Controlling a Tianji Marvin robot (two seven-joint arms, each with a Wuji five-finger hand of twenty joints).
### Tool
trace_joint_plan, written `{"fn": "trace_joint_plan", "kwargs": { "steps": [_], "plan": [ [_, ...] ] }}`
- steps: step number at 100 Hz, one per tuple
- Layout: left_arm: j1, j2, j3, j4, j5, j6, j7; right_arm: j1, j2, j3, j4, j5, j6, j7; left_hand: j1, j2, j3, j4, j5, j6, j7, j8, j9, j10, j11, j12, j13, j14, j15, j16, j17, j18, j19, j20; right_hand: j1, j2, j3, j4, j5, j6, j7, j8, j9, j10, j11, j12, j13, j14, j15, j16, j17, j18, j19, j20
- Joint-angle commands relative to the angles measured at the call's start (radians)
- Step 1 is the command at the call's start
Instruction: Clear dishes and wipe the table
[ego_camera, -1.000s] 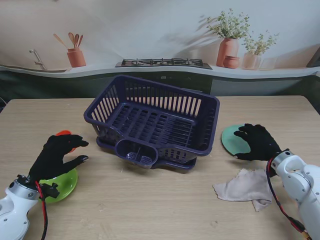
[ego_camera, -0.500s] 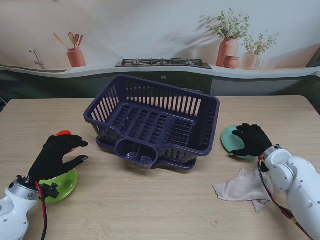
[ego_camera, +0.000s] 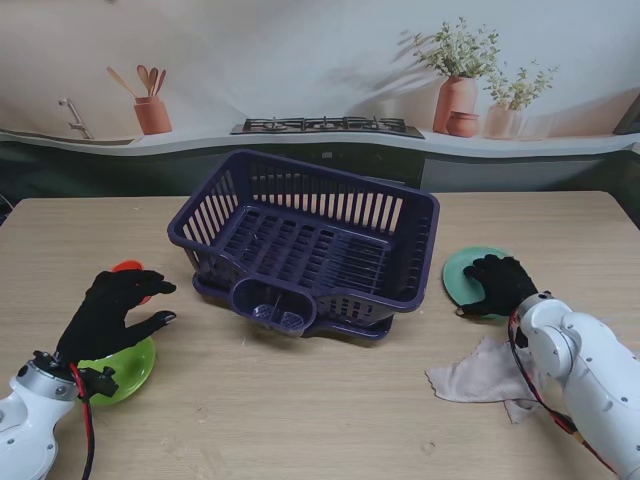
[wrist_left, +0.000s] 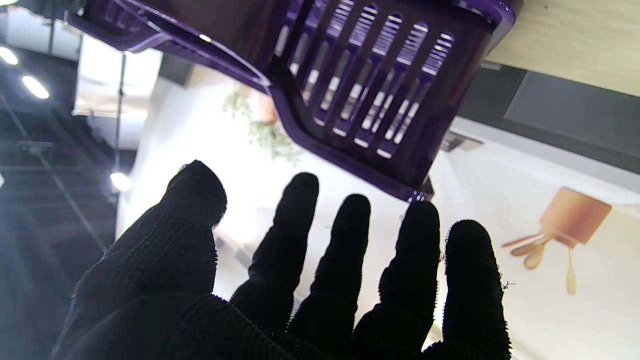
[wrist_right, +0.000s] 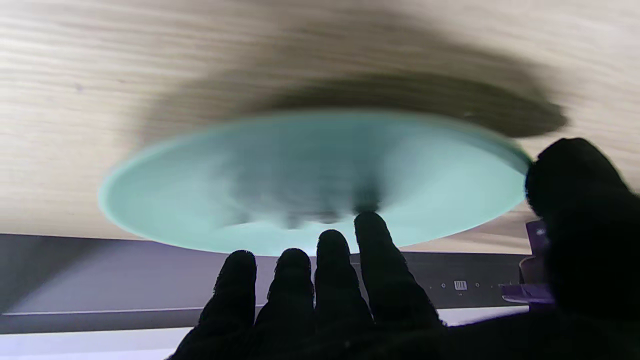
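Observation:
A teal plate (ego_camera: 461, 277) lies flat on the table right of the purple dish rack (ego_camera: 305, 240). My right hand (ego_camera: 498, 283) covers the plate's right part; in the right wrist view its fingertips (wrist_right: 367, 235) touch the teal plate (wrist_right: 310, 180) and the thumb sits by its rim, nothing gripped. A beige cloth (ego_camera: 485, 372) lies crumpled nearer to me than that hand. My left hand (ego_camera: 115, 312) hovers open with fingers (wrist_left: 300, 225) spread, above a green bowl (ego_camera: 132, 375) and beside a red item (ego_camera: 128, 267). The rack (wrist_left: 360, 80) shows at the top of the left wrist view.
The dish rack stands in the table's middle with a cutlery cup (ego_camera: 275, 305) on its near side. Beyond the table's far edge a printed kitchen backdrop shows a stove and plant pots.
My right hand has slid a little left and nearer to me over the teal plate, and its forearm has swung in behind it. The left hand has not moved.

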Motion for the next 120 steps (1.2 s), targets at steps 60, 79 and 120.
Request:
{"fn": "trace_joint_plan", "kwargs": {
  "steps": [60, 79, 120],
  "plan": [
    [-0.001, -0.002, 0.003, -0.001, -0.004, 0.001, -0.015, -0.037, 0.000, -0.006, -0.008, 0.038, 0.041, 0.102, -0.014, 0.004, 0.012, 0.018, -0.042, -0.013, 0.010, -0.006, 0.005, -0.021, -0.007, 0.006, 0.019, -0.003, 0.004, 0.010, -0.005, -0.015, 0.011, 0.015, 0.201, -0.048, 0.263, 0.028, 0.016, 0.023, 0.061, 0.044, -0.024, -0.009, 0.120, 0.038, 0.026, 0.001, 0.055, 0.014, -0.029, 0.048, 0.087, 0.141],
    [-0.002, -0.001, 0.004, 0.000, -0.008, 0.003, -0.021, -0.055, -0.002, 0.011, -0.031, 0.066, 0.046, 0.138, -0.014, 0.005, 0.009, 0.018, -0.041, -0.013, 0.010, -0.006, 0.007, -0.022, -0.007, 0.005, 0.020, -0.004, 0.004, 0.010, -0.005, -0.014, 0.011, 0.015, 0.332, 0.012, 0.302, 0.028, 0.045, 0.027, 0.109, 0.040, 0.006, -0.004, 0.162, 0.036, 0.064, 0.017, 0.107, 0.003, 0.021, 0.088, 0.083, 0.131],
    [-0.007, -0.001, 0.007, 0.004, -0.008, 0.002, -0.021, -0.072, -0.017, 0.026, -0.044, 0.139, 0.050, 0.115, -0.014, 0.011, 0.007, 0.018, -0.040, -0.013, 0.010, -0.006, 0.007, -0.021, -0.008, 0.005, 0.021, -0.003, 0.003, 0.010, -0.006, -0.014, 0.011, 0.015, 0.608, 0.162, 0.405, 0.041, 0.104, 0.019, 0.316, -0.052, 0.099, 0.018, 0.233, 0.060, 0.120, 0.050, 0.207, -0.023, 0.115, 0.122, 0.087, 0.049]
  ]
}}
